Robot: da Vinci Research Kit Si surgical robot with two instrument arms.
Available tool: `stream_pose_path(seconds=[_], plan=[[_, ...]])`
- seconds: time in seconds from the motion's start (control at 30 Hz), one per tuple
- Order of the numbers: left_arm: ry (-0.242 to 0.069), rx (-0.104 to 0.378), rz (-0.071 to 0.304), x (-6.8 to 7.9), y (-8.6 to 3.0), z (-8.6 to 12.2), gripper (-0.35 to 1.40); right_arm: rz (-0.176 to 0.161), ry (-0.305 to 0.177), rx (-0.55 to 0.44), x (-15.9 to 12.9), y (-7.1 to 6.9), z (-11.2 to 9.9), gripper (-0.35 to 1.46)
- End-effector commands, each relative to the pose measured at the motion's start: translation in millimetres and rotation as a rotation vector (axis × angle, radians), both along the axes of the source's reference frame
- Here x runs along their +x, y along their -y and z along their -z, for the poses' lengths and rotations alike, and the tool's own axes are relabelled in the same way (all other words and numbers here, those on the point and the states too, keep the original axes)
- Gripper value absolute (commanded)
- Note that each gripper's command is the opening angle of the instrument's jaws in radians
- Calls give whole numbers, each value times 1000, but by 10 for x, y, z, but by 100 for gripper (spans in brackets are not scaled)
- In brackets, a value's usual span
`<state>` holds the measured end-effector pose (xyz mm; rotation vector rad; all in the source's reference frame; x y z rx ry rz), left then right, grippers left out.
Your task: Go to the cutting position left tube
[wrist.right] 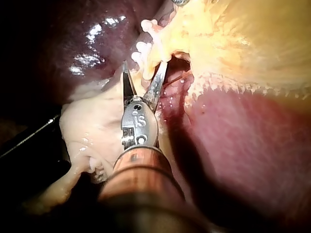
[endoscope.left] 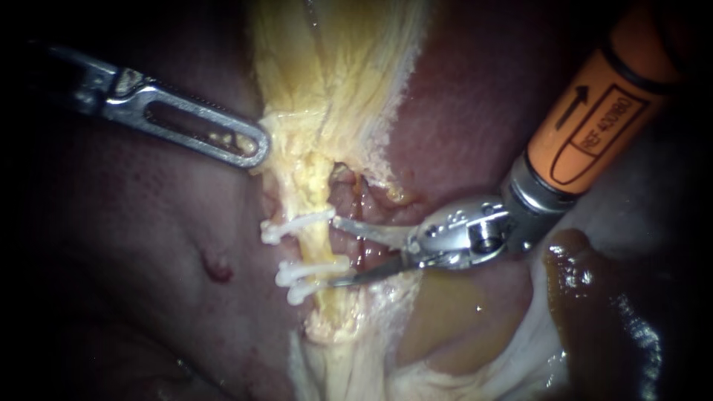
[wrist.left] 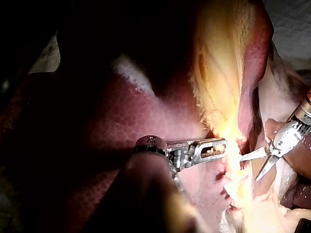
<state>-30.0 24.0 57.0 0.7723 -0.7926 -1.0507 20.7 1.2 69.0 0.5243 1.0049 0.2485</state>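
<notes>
Tube [endoscope.left: 321, 249], pale yellow and stringy, crossed by three white clips [endoscope.left: 297, 226].

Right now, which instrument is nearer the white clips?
Right. The right instrument has its open blades reaching the tube between the clips; the left instrument sits above them, at the tube's edge.

Bright light pools mid-frame in the endoscope view, the left edge and corners sink into darkness, and the left wrist view catches a pale cloth [wrist.left: 291, 19].
</notes>
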Motion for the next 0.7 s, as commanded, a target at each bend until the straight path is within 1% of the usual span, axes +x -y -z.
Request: stream_pose_path(seconds=[0.03,0.1,0.23,0.33,0.43,0.6,0.7], plan=[[1,2,-2,0,0,1,-35,0,1,0,-1,-2,-3,144],[1,2,-1,0,0,2,-35,-2,2,4,-5,-5,-10,144],[1,2,-1,0,1,3,-35,7,-3,20,-12,-12,-23,144],[2,3,-3,0,1,3,-35,23,-11,35,-17,-16,-32,144],[2,3,-3,0,1,3,-35,41,-20,47,-19,-16,-40,144],[2,3,-2,-1,2,4,-35,64,-32,51,-16,-12,-48,144],[2,3,-2,-1,2,4,-35,67,-44,56,-13,-13,-49,144]])
